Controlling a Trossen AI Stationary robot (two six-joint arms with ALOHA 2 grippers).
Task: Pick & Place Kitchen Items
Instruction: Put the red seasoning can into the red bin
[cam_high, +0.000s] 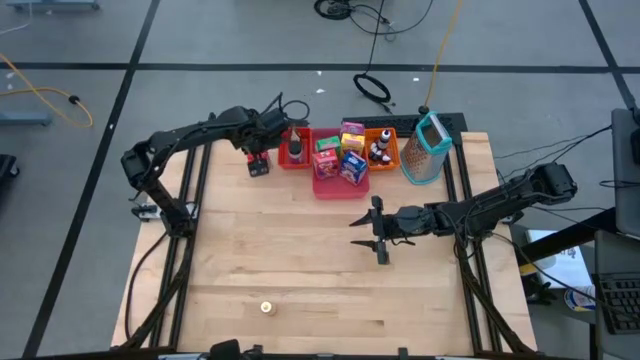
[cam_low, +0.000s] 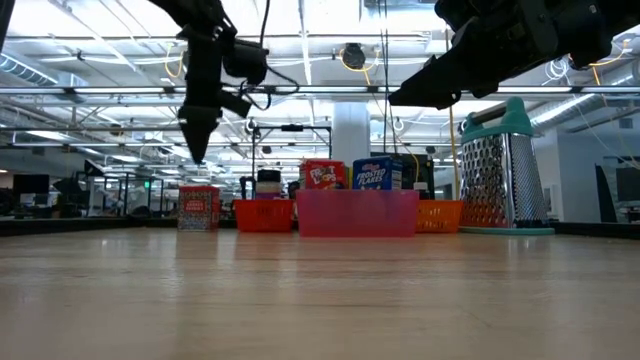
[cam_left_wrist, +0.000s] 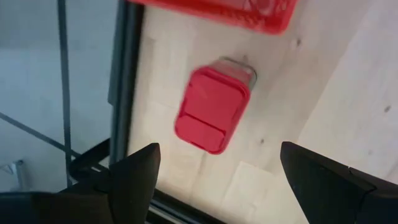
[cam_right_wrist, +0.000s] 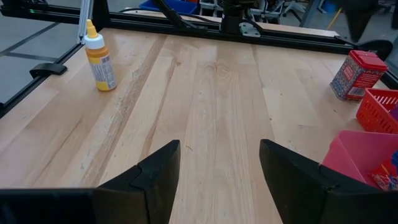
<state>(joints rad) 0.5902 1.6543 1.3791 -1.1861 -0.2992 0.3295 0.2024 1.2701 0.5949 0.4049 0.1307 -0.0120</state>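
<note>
Left gripper (cam_high: 262, 150) hovered directly above red-lidded jar (cam_left_wrist: 212, 109), fingers spread wide, holding nothing. Jar stood upright on table (cam_high: 300, 260), just beside red tray (cam_high: 294, 152) at far edge. Boxes (cam_high: 341, 153) filled pink tray (cam_high: 330, 187); bottles sat in orange tray (cam_high: 389, 158). Right gripper (cam_high: 377, 233) hung mid-table, open, empty. Yellow bottle (cam_right_wrist: 99, 57) stood alone near front edge.

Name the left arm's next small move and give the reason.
Probably lower the left claw straight down. It hangs open above the red-lidded canister, which stands alone on the table beside the red tray, framed between the fingers.
</note>
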